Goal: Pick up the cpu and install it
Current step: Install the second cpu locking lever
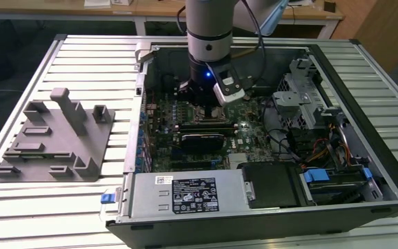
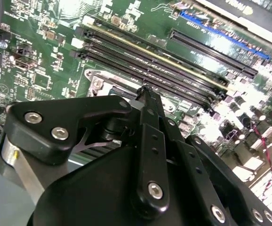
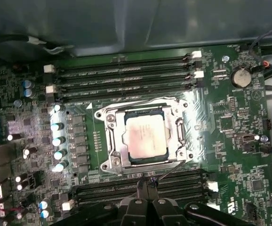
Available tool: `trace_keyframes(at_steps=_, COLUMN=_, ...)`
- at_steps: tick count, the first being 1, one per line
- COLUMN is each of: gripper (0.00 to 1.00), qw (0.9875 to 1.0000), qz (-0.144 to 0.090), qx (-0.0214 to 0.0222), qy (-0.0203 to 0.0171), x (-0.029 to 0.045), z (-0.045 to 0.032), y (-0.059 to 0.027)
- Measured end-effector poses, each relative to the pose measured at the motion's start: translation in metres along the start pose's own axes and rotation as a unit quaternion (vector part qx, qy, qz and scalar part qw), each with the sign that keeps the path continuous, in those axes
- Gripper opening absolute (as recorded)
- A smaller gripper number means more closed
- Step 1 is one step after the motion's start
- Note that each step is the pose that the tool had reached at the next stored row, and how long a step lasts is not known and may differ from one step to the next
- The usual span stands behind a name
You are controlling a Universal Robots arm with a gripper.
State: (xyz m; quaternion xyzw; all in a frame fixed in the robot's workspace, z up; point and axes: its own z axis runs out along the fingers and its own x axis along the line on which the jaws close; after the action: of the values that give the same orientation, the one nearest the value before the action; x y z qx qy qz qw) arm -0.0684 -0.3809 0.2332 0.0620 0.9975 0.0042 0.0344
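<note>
The cpu [image 3: 145, 136] lies flat in the motherboard socket, its silvery top showing through the metal load plate [image 3: 115, 150] that frames it. My gripper [image 3: 146, 182] stands just beside the socket's edge, on the side of the nearer memory slots, with its black fingers pressed together. A thin wire lever [image 3: 171, 170] runs from the socket's corner to the fingertips; whether they pinch it I cannot tell. In the exterior view the gripper [image 1: 200, 106] reaches down into the open computer case over the socket. The second wrist view has the shut fingers [image 2: 145, 101] above the board.
Memory slots [image 3: 122, 77] flank the socket on two sides, and a row of capacitors [image 3: 57, 141] stands beside it. The case holds a power supply [image 1: 185, 194] and a drive cage [image 1: 302, 98]. A grey fixture block [image 1: 54, 137] sits on the slatted table at the exterior view's left.
</note>
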Motion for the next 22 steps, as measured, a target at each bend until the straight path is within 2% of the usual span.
trace_keyframes(at_steps=5, gripper=0.11, qw=1.0000, qz=-0.007, qx=-0.0020, qy=-0.0002, x=0.0046, z=0.0027, y=-0.0040)
trace_keyframes(at_steps=12, gripper=0.11, qw=0.9993, qz=-0.035, qx=-0.0121, qy=0.0012, x=0.0079, z=0.0078, y=-0.0050)
trace_keyframes(at_steps=18, gripper=0.11, qw=0.9987, qz=-0.049, qx=-0.0153, qy=0.0017, x=0.0132, z=0.0100, y=-0.0074)
trace_keyframes(at_steps=22, gripper=0.11, qw=0.9982, qz=-0.055, qx=-0.0210, qy=0.0022, x=0.0157, z=0.0124, y=-0.0107)
